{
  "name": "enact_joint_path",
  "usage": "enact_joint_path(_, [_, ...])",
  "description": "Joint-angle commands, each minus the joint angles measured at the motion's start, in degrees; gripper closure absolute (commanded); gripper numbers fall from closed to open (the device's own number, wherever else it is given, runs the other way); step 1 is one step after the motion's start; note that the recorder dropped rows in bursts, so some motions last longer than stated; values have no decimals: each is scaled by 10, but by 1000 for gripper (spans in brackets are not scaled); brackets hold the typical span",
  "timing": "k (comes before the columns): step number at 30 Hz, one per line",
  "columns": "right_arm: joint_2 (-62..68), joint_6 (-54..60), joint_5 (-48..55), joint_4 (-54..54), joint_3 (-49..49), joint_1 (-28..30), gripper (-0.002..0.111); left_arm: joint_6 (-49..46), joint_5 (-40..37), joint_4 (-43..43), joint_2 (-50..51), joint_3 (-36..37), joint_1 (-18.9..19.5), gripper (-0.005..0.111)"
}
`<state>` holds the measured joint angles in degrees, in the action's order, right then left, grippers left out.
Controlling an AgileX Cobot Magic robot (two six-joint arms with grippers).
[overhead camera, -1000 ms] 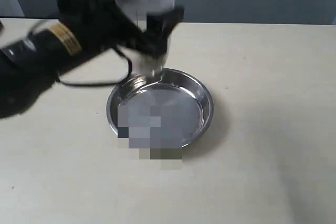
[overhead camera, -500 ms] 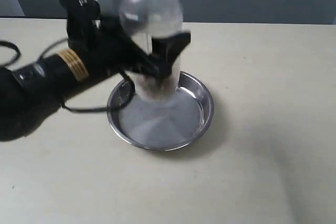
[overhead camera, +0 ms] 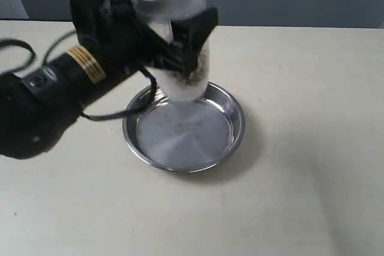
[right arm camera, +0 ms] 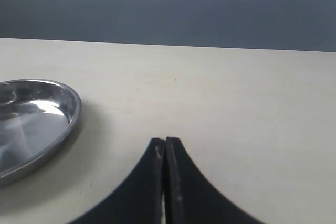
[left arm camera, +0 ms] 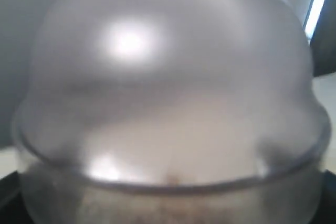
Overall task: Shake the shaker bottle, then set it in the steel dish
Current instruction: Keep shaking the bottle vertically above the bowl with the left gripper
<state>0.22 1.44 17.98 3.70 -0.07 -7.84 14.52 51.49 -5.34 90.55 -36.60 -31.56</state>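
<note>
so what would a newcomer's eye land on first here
The blurred shaker bottle, clamped in the left tool, hangs upright over the back of the shiny steel dish on the table. Its frosted dome fills the left wrist view, brown granules low inside. The right tool sits shut, apart from the dish.

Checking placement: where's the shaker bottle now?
Exterior view, left of centre: the shaker bottle is gripped upright in the left claw, over the far part of the steel dish.

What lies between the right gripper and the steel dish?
Only bare table: the right wrist view shows the right gripper, jaws shut, apart from the steel dish, with nothing on the stretch between.
</note>
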Motion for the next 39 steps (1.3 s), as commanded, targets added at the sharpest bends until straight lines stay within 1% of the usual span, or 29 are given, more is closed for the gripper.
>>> enact_joint_path(1, [-2,0,-5,0,1,-2,109,32,167,-49,-23,25,0,106])
enact_joint_path(2, [-2,0,-5,0,1,-2,109,21,160,-53,-47,19,0,106])
enact_joint_path(3, [-2,0,-5,0,1,-2,109,8,114,-41,-71,13,0,106])
enact_joint_path(4, [-2,0,-5,0,1,-2,109,-4,16,-16,-68,12,0,106])
enact_joint_path(5, [-2,0,-5,0,1,-2,109,-20,-34,5,-47,18,0,106])
enact_joint_path(6, [-2,0,-5,0,1,-2,109,-28,-50,31,-9,33,0,106])
enact_joint_path(7, [-2,0,-5,0,1,-2,109,-22,-19,53,27,48,0,106])
enact_joint_path(8, [-2,0,-5,0,1,-2,109,-1,45,47,41,59,0,106])
enact_joint_path(9, [-2,0,-5,0,1,-2,109,26,132,16,38,72,0,106])
enact_joint_path(10, [-2,0,-5,0,1,-2,109,35,185,-18,20,76,0,106])
enact_joint_path(12, [-2,0,-5,0,1,-2,109,28,185,-50,-40,52,0,106])
enact_joint_path(13, [-2,0,-5,0,1,-2,109,3,134,-43,-67,35,0,106])
enact_joint_path(15, [-2,0,-5,0,1,-2,109,-35,0,-12,-67,23,0,106])
enact_joint_path(16, [-2,0,-5,0,1,-2,109,-36,-27,14,-45,24,0,106])
enact_joint_path(18, [-2,0,-5,-2,1,-2,109,-36,-16,18,-16,23,3,106])
enact_joint_path(21, [-2,0,-5,-2,1,-2,109,-28,51,-59,-70,9,7,106])
enact_joint_path(22, [-2,0,-5,-2,1,-2,109,-33,43,-63,-90,-2,7,106])
enact_joint_path(24, [-2,0,-5,-2,1,-2,109,-34,-54,-36,-93,-18,7,106])
enact_joint_path(25, [-2,0,-5,-2,1,-2,109,-36,-112,-17,-67,-14,7,106])
enact_joint_path(26, [-2,0,-5,-2,1,-2,109,-39,-137,6,-25,-3,10,106])
enact_joint_path(27, [-2,0,-5,-2,1,-2,109,-33,-136,22,13,14,11,106])
enact_joint_path(29, [-2,0,-5,-2,1,-2,109,36,-53,-5,67,41,11,106])
enact_joint_path(30, [-2,0,-5,-2,1,-2,109,76,20,-33,66,49,11,106])
enact_joint_path(32, [-2,0,-5,-2,1,-2,109,85,171,-83,27,46,11,106])
enact_joint_path(33, [-2,0,-5,-2,1,-2,109,80,185,-83,-2,35,11,106])
enact_joint_path(34, [-2,0,-5,-2,1,-2,109,60,170,-83,-35,14,11,106])
enact_joint_path(36, [-2,0,-5,-2,1,-2,109,27,36,-75,-67,-7,11,106])
enact_joint_path(37, [-2,0,-5,-2,1,-2,109,17,-36,-71,-54,-4,9,106])
enact_joint_path(39, [-2,0,-5,-2,1,-2,109,22,-53,-43,3,16,9,106])
